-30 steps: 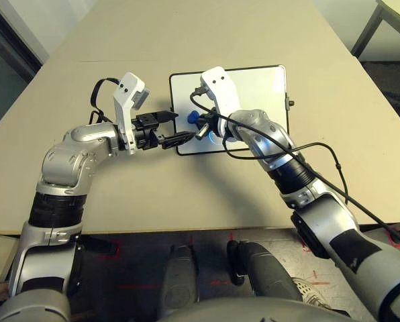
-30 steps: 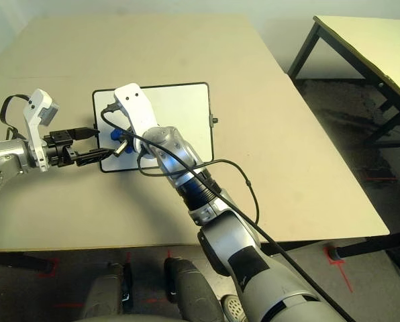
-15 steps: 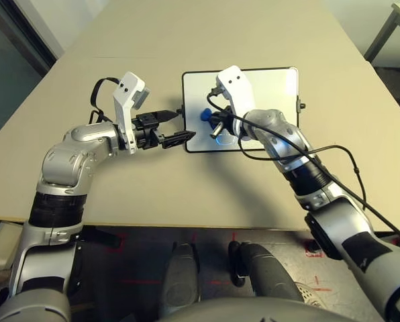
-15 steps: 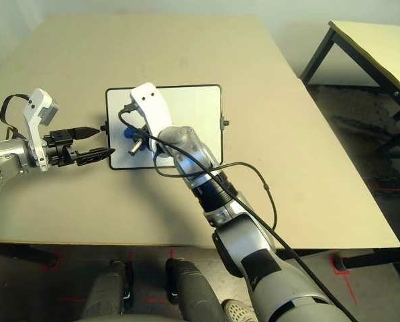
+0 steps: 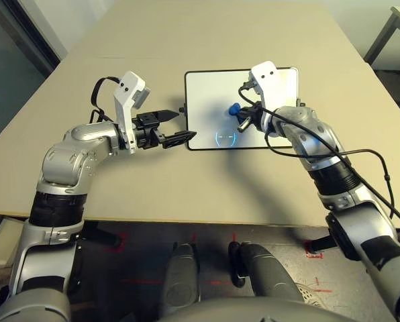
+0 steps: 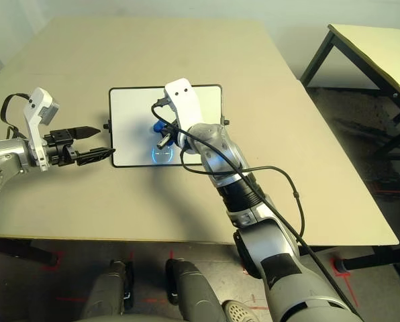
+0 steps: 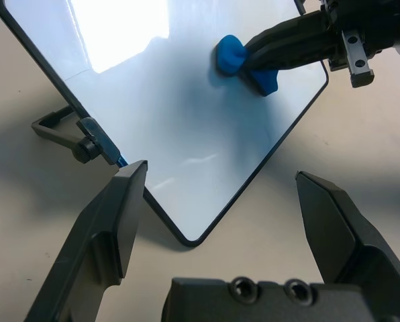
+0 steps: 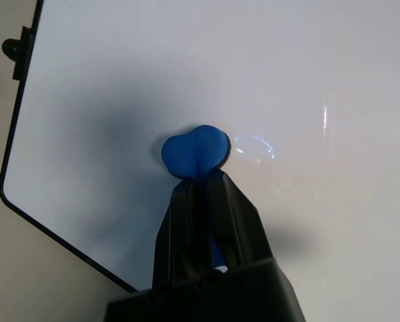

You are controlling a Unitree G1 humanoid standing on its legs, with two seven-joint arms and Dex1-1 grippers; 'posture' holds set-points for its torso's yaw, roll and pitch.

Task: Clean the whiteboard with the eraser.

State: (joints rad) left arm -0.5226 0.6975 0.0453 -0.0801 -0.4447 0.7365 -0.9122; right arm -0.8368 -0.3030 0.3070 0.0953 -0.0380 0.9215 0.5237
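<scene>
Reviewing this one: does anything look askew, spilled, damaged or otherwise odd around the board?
Nothing stands out. The whiteboard lies flat on the table, its frame intact, with no spill visible. The blue eraser sits squarely between the closed fingers of the right tool.

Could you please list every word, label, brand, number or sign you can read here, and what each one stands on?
There is no readable text on the whiteboard, the eraser or the table.
</scene>
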